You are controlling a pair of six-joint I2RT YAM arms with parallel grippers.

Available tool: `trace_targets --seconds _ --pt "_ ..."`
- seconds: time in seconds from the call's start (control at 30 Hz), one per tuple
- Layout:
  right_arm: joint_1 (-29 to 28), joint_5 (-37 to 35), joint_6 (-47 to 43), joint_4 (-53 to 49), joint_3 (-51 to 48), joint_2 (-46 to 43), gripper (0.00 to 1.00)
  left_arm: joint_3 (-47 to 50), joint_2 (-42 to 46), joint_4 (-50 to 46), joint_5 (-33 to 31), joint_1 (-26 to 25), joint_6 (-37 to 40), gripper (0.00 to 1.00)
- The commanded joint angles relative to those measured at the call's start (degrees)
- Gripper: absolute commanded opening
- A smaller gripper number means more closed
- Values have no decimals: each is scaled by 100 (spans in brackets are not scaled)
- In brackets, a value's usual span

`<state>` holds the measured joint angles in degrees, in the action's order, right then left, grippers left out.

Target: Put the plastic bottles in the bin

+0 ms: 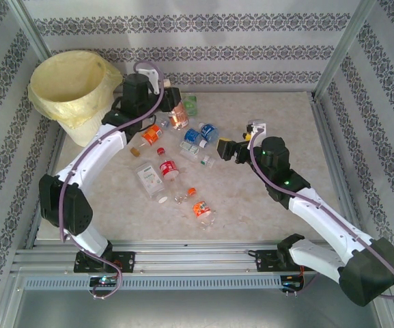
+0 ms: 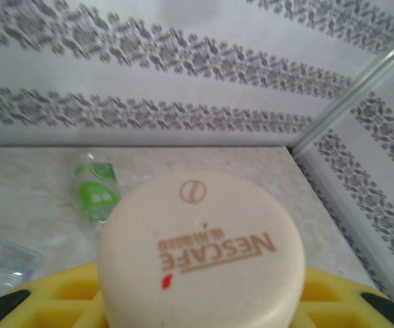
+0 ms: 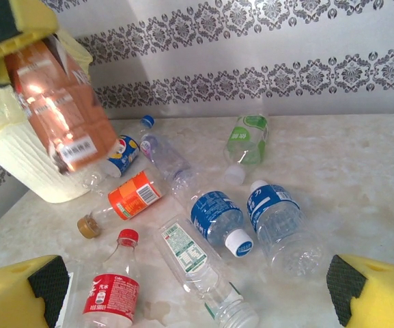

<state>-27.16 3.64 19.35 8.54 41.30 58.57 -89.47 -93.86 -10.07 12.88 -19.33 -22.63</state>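
Brown-labelled bottle (image 3: 57, 109) pinched in raised left end effector (image 1: 172, 102); right end effector (image 1: 227, 148) spread, also raised.

NESCAFE is printed in brown on the cream bottle cap (image 2: 200, 253).

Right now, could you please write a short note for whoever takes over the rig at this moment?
Left gripper: shut on a clear plastic bottle with a brown label and cream cap, raised to the right of the round white ribbed bin with its pale yellow liner, not yet over it.
Right gripper: open, holding nothing, above the loose bottles.
Done: I cannot tell whether any bottle is in the bin yet.
Left: drop the held bottle, then clear about ten more lying on the pale marbled table, with blue, red, orange and green labels.
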Motion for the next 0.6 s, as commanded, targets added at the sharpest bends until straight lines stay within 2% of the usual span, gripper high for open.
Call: trace_targets --seconds 0.0,0.33,0.57 --pt "-75 -100 -164 131 -87 -201 98 -549 185 -655 -458 214 631 43" --pt "-94 149 -180 192 -1 -22 98 -1979 53 -1404 -946 1185 1451 43" --pt "-189 155 -255 218 70 155 98 -2395 138 -1308 -710 2171 1264 43"
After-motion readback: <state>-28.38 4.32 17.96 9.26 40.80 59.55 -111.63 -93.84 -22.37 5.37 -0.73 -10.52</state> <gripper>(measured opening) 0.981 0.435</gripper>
